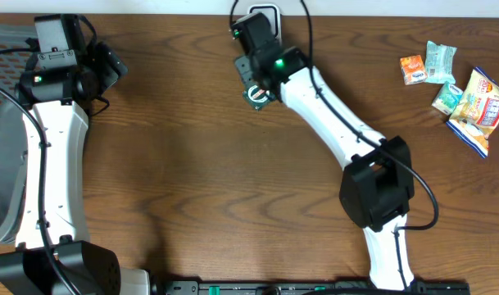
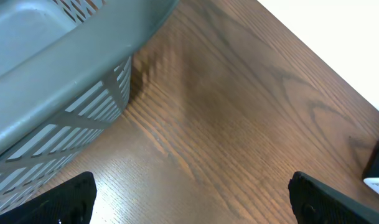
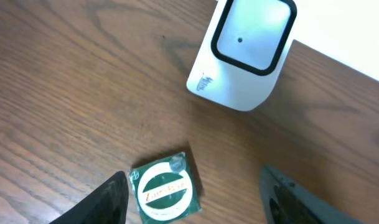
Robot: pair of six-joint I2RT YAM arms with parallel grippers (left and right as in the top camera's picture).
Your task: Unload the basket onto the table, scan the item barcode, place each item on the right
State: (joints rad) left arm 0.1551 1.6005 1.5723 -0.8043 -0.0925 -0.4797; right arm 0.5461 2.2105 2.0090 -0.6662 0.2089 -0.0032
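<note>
A: Green packet [image 3: 165, 190] lying flat on the table [image 3: 65, 93], well below the open fingers of the right claw [image 3: 194, 186].
B: Gripping it?
A: No. Jaws spread well apart, clamping nothing. White scanner [image 3: 245, 53] just ahead of the fingertips.
B: And the left claw [image 2: 189, 208]?
A: Spread wide, empty-handed, grey basket [image 2: 65, 56] ahead and off to one side. Snack packets [image 1: 477, 106] well away from both.
</note>
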